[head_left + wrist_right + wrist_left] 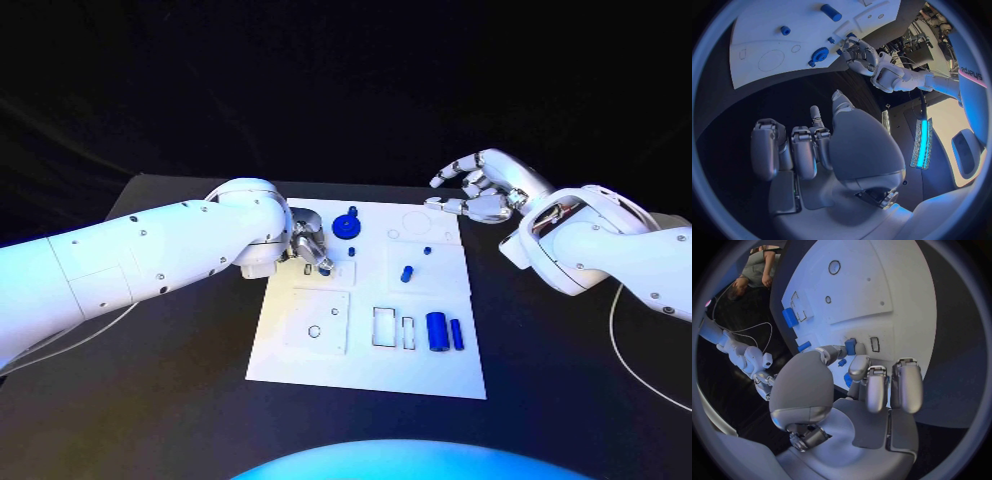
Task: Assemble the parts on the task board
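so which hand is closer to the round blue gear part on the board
Left. The left hand sits right beside the round blue part, over the board's edge; the right hand hovers off the far right corner.

The right wrist view shows dark lettering, cut off, apparently reading "sharpa".

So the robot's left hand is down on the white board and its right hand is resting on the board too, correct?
Not quite. The left hand is at the task board, but the head view shows the right hand lifted off beyond the board's far right corner, holding nothing.
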{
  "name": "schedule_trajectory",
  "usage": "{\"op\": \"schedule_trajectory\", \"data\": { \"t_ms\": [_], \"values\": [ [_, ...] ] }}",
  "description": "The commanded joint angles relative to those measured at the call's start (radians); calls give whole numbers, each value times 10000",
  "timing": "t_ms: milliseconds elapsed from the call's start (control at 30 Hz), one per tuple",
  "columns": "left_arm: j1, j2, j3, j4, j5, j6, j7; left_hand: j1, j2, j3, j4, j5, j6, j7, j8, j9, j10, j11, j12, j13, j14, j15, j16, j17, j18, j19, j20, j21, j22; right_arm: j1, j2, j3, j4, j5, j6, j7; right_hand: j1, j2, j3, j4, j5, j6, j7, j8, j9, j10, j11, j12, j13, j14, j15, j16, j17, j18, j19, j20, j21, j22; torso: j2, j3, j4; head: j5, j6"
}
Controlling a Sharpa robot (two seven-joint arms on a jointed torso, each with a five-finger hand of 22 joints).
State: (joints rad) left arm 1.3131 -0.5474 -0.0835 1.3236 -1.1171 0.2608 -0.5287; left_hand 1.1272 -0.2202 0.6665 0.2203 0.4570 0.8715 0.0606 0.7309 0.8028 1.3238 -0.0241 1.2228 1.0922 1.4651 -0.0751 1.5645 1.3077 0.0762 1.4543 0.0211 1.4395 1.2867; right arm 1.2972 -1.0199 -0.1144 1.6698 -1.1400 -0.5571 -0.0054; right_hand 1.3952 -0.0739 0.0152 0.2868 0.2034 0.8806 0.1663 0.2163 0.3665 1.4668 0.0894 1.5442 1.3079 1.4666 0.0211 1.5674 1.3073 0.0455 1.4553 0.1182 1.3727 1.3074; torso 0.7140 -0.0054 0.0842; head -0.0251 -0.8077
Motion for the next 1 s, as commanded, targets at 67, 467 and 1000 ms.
{"op": "schedule_trajectory", "data": {
  "t_ms": [67, 467, 1000],
  "values": [
    [-60, 100, -26, -54, 20, 388, -42, -162, 66, 1688, -1770, -20, 78, -140, 77, 78, 126, -24, 82, 71, 1057, -96, 63, 2631, -190, 16, -77, 31, 15, -8, -3, 0, 18, -35, 2, 45, -108, 24, 4, 36, 49, 76, -14, 34, 13, 749, -59, -15, 2337, 964, -92, -51, 2297, 73, -23, -11, -64, 1073, 1, -2, 1, -19, -17],
    [-125, 212, -31, -228, 2, 388, -46, -454, 168, 1233, -1480, -80, 133, -256, 126, 212, 208, -114, 123, 108, 1057, -178, 63, 2631, -207, 63, -150, 53, 95, -8, -2, 0, 10, -35, -8, 56, -155, 29, -17, 17, 66, 66, -27, 65, 14, 735, -71, -30, 2321, 960, -107, -57, 2278, 76, -29, -27, -89, 1062, -1, -8, 8, -47, -49],
    [-148, 195, -32, -306, -26, 412, -36, -1472, 89, -905, -18, -284, 447, -319, -99, 228, 198, -160, 183, 194, 1057, -224, 63, 2631, -222, 116, -204, 41, 162, -9, -9, 0, -6, -21, -55, 85, -313, 12, -100, 39, -6, 25, -29, 88, 9, 704, -75, -62, 2289, 939, -114, -83, 2186, 102, -86, -39, -207, 983, -11, -9, 16, -91, -27]
  ]
}}
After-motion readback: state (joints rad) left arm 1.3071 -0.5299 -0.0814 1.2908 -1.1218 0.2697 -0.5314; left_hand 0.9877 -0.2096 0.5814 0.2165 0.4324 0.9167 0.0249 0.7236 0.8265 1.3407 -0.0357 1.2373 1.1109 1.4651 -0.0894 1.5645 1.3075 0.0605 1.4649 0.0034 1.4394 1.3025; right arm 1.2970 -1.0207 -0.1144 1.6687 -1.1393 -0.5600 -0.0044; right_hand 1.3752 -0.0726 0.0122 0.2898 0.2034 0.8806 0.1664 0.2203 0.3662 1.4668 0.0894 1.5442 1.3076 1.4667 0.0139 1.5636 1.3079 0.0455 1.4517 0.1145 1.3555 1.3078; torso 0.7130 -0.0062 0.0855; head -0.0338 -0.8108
